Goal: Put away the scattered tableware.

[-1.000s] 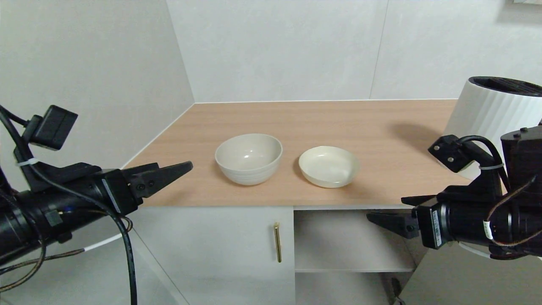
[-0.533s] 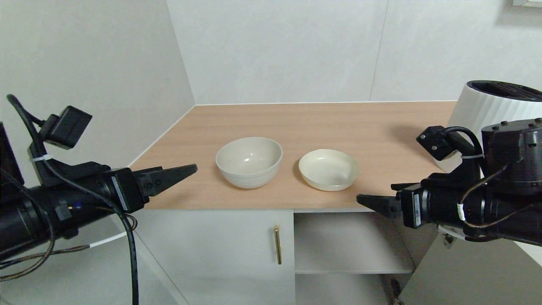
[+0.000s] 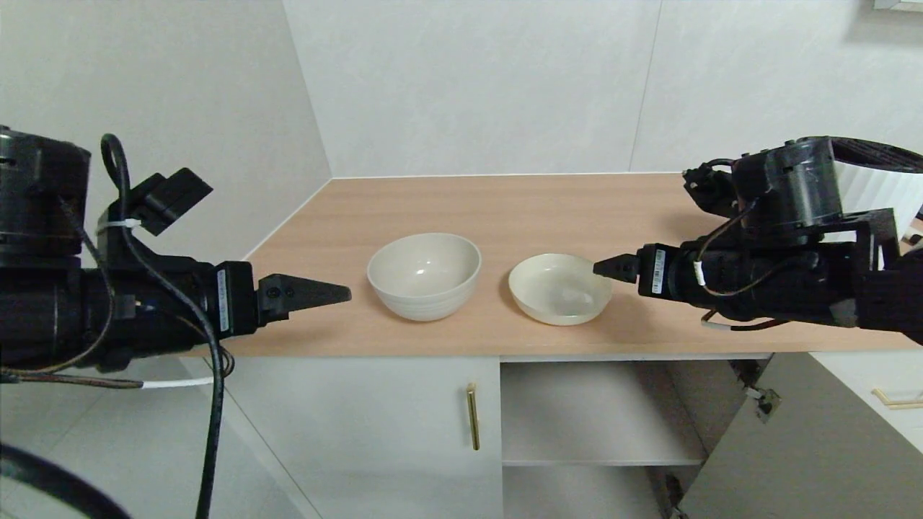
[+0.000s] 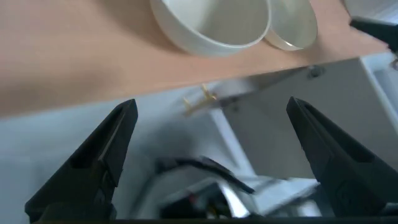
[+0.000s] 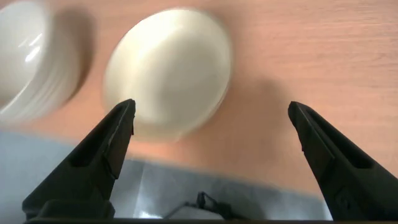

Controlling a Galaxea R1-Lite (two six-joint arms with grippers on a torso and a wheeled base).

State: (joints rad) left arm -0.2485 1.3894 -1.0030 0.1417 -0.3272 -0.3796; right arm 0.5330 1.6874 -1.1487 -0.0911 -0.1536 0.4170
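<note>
Head view, shallow bowl (image 3: 559, 288) near counter (image 3: 505, 205) edge

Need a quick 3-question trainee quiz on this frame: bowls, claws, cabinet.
1. True or false: the right claw is shut on the shallow bowl.
2. Which dish stands nearer the left claw? A. the deep bowl B. the shallow bowl C. a flat plate
3. Fill in: the cabinet bay below the shallow bowl stands ____.

Key: 1. False: it is open, beside the bowl's rim. 2. A. 3. open.
</note>
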